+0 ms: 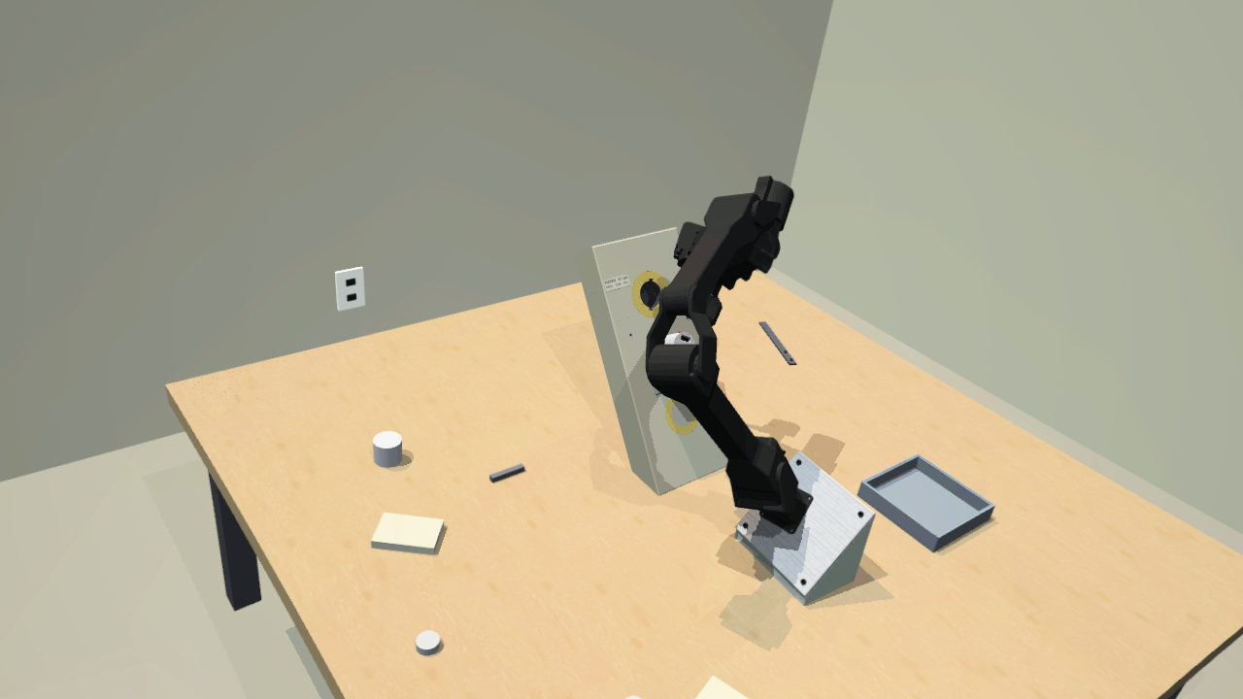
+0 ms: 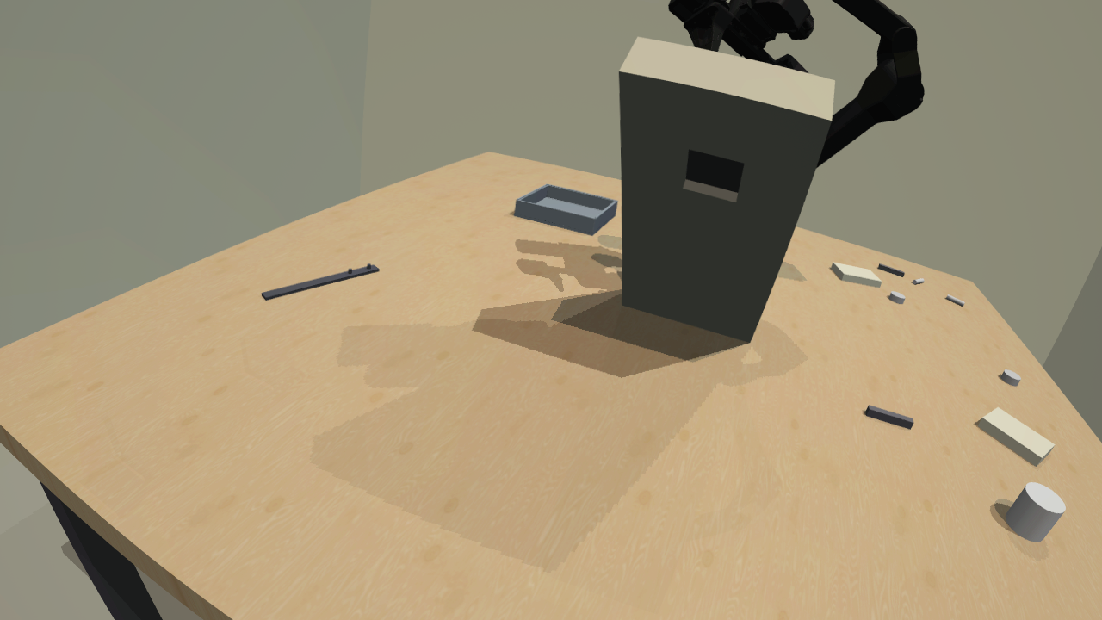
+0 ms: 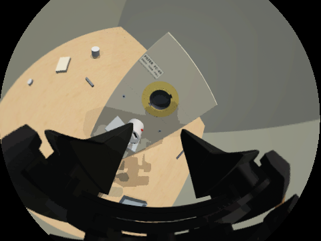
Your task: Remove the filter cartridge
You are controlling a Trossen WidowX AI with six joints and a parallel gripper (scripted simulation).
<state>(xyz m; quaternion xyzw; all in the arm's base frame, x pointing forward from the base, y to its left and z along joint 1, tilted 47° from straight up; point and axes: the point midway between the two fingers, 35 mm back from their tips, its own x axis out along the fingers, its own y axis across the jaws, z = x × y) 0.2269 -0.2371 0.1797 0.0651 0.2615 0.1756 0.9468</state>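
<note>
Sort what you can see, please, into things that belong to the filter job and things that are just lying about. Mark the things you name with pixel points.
For the job:
- white filter cartridge [image 1: 674, 339] [image 3: 136, 125]
- service panel [image 1: 619, 304] [image 2: 693, 254] [image 3: 184, 63]
- tray [image 1: 964, 527] [image 2: 556, 221] [image 3: 133, 202]

Probably just lying about:
- grey cylinder [image 1: 387, 449] [image 2: 1034, 513] [image 3: 95, 52]
- cream block [image 1: 406, 533] [image 2: 1017, 435] [image 3: 63, 65]
- dark flat bar with two pegs [image 1: 777, 343] [image 2: 319, 282] [image 3: 180, 154]

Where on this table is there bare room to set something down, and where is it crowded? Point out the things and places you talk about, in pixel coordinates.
One open patch lies between the dark bar [image 1: 506, 473] [image 2: 888, 417] [image 3: 89, 82] and the aluminium wedge base [image 1: 860, 532]; another between the tray [image 1: 962, 527] [image 2: 553, 219] [image 3: 133, 203] and the long dark strip [image 1: 777, 343] [image 2: 319, 282]. Around the panel [image 1: 621, 348] [image 2: 693, 254] [image 3: 187, 67] it is crowded: the arm [image 1: 725, 421] [image 2: 897, 69] leans over its face.
</note>
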